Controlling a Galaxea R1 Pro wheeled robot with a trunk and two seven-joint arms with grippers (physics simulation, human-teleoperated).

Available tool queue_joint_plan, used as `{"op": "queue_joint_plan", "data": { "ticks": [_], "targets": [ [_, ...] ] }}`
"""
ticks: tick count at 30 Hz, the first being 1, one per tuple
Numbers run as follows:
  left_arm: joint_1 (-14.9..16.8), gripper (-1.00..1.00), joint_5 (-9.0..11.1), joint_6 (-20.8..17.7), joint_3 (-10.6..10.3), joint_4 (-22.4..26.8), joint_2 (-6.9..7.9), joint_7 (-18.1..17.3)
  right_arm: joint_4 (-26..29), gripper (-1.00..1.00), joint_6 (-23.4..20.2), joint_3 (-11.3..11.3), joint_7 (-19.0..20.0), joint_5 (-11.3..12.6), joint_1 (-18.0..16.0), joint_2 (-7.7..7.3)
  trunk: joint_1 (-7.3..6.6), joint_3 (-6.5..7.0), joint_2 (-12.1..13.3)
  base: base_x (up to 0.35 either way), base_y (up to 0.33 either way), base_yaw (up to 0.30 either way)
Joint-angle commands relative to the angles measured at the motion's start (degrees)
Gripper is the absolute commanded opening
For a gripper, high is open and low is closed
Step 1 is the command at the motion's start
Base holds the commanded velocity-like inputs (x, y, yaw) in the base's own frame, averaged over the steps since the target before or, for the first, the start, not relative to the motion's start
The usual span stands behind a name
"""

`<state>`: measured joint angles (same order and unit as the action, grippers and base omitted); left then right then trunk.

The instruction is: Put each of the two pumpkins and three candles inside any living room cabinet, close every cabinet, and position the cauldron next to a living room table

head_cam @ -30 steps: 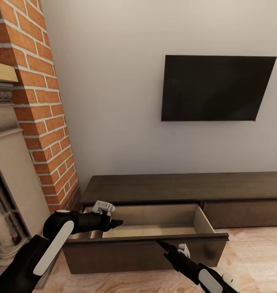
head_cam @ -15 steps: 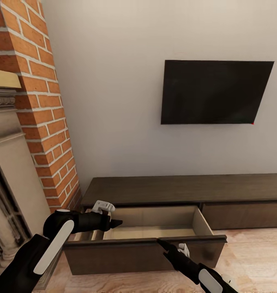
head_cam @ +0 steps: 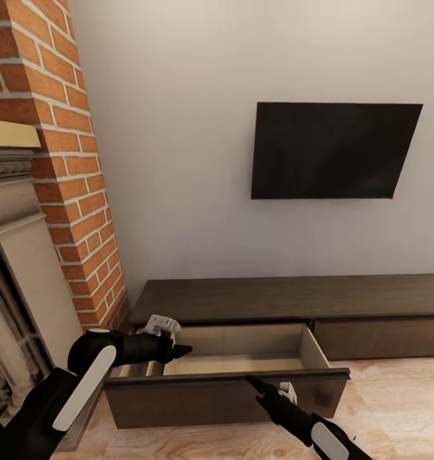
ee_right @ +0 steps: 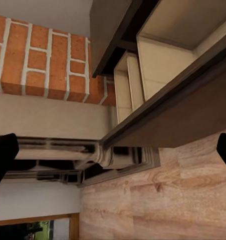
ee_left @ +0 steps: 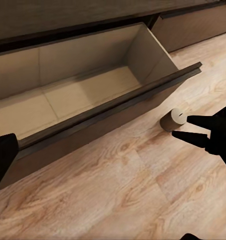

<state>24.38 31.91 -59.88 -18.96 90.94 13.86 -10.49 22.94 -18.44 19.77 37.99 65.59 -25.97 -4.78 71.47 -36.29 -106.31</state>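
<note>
I'm getting even, soft simulator light — no glare. The wall [head_cam: 179, 128] is bright, with dim shadow under the cabinet [head_cam: 287, 297] top; wrist views are slightly soft — straight lines lean.

head view high, facing wall, wrist views low (close), sharing open drawer [head_cam: 242, 358]

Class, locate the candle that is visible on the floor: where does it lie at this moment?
In the left wrist view, the candle lies on its side on the wood plank floor, just outside the open drawer's front panel near its corner, beside the right hand.
</note>
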Motion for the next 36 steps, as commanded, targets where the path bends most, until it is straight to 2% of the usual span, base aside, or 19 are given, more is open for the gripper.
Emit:
{"op": "queue_joint_plan", "data": {
  "ticks": [1, 36],
  "targets": [
    [0.0, 1.00, -0.6, -0.1, 0.0, 0.0, 0.03, -0.6, 0.0, 1.00, -0.3, 0.3, 0.0, 0.6, 0.0, -0.05, -0.23, 0.12, 0.4, -0.004, 0.000, 0.000],
    [0.0, 1.00, -0.6, -0.1, -0.1, 0.0, 0.03, -0.6, 0.0, 1.00, -0.3, 0.3, 0.1, 0.6, 0.0, -0.05, -7.92, 6.41, 14.4, 0.000, 0.000, 0.000]
  ]
}}
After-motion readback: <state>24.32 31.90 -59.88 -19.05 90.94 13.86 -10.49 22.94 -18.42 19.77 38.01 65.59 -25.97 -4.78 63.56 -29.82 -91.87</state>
